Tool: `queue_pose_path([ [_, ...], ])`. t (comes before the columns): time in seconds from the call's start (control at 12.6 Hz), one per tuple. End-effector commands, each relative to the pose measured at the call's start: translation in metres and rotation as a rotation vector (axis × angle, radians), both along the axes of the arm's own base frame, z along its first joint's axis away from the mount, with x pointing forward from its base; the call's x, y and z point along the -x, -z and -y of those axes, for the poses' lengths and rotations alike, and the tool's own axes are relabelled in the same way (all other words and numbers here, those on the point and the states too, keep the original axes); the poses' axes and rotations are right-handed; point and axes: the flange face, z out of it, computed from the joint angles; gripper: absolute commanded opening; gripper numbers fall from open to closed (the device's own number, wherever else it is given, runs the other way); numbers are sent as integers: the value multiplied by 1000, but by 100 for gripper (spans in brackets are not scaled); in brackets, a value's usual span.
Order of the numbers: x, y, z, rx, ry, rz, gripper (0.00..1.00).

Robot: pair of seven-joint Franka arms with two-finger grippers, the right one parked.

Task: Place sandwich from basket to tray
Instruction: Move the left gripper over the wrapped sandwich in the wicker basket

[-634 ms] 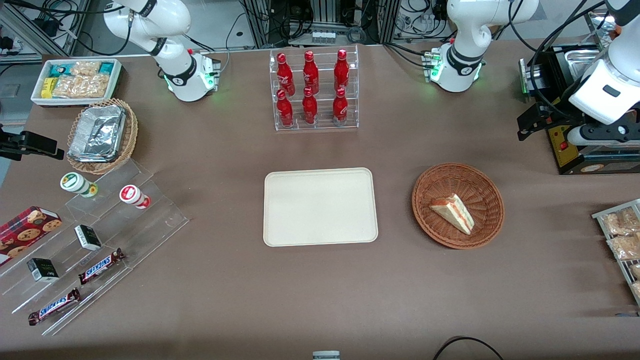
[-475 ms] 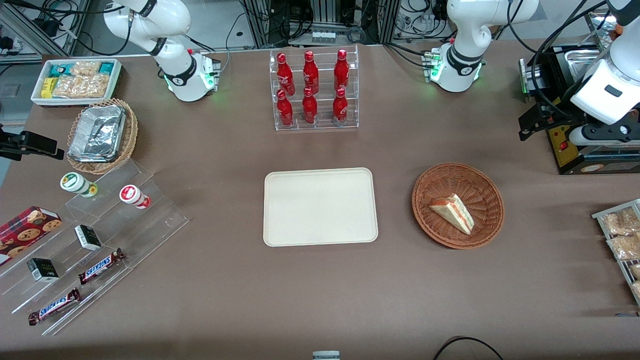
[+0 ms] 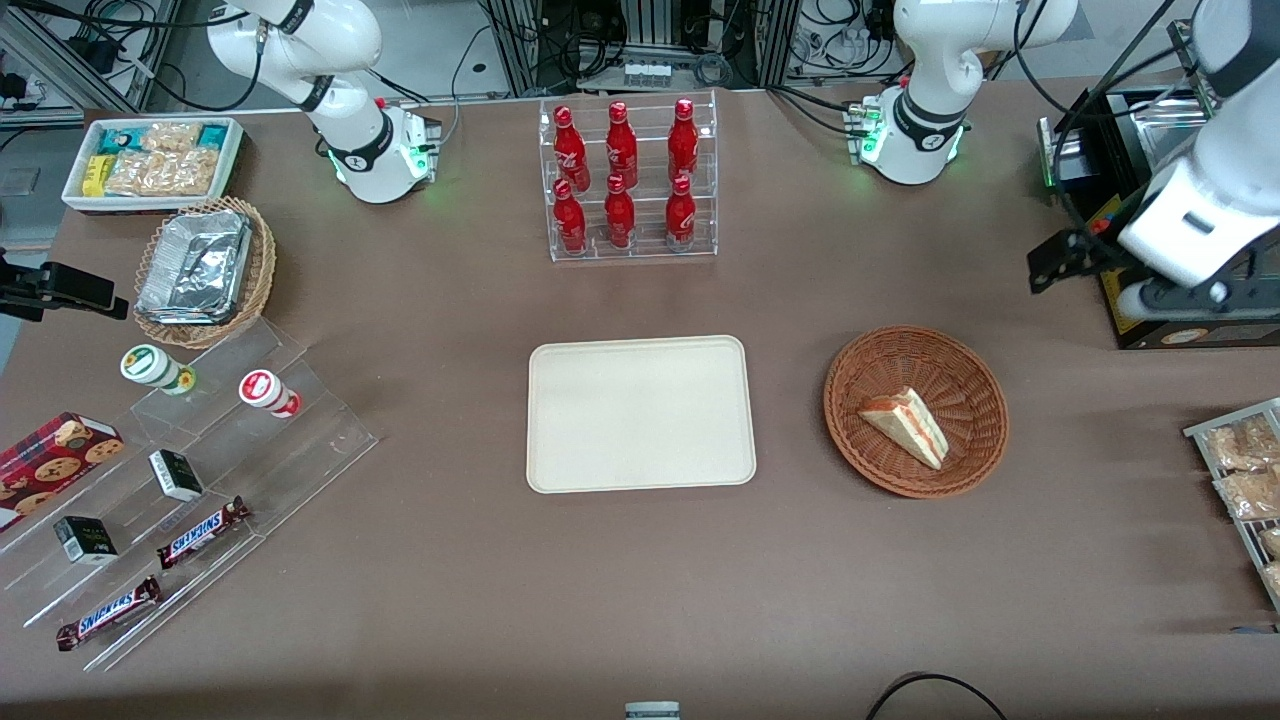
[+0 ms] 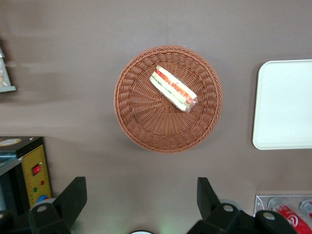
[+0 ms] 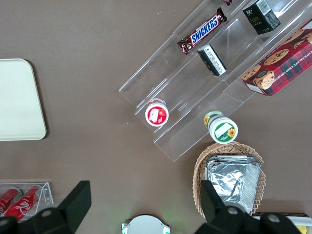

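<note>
The sandwich (image 3: 905, 425), a white wedge with orange-red and green layers, lies in the round reddish-brown wicker basket (image 3: 870, 375). It also shows in the left wrist view (image 4: 173, 89), inside the basket (image 4: 141, 122). The cream tray (image 3: 640, 412) lies bare beside the basket, toward the parked arm's end; its edge shows in the left wrist view (image 4: 282, 112). My left gripper (image 4: 140, 181) is open and holds nothing. It hangs high above the table (image 3: 1170, 295), farther from the front camera than the basket and toward the working arm's end.
A black machine (image 3: 1150, 310) stands under the gripper. A rack of red bottles (image 3: 625, 180) stands farther from the front camera than the tray. Snack packets on a wire rack (image 3: 1245, 480) lie at the working arm's table end. A foil-lined pale basket (image 3: 205, 270) and clear snack steps (image 3: 200, 480) sit toward the parked arm's end.
My left gripper has come down a little. The sandwich, basket and tray have not moved.
</note>
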Motion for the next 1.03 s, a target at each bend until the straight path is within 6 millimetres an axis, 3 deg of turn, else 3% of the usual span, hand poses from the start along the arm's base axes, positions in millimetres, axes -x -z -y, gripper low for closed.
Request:
queue_pose_path([
  [0.0, -14, 51, 27, -27, -60, 7, 100],
  [0.4, -11, 130, 48, -29, -319, 98, 100],
  [0.63, -6, 158, 61, -13, -586, 127, 100],
  [0.79, -8, 187, 65, -15, -699, 123, 100],
  [0.95, -6, 219, 84, -7, -785, 135, 100],
])
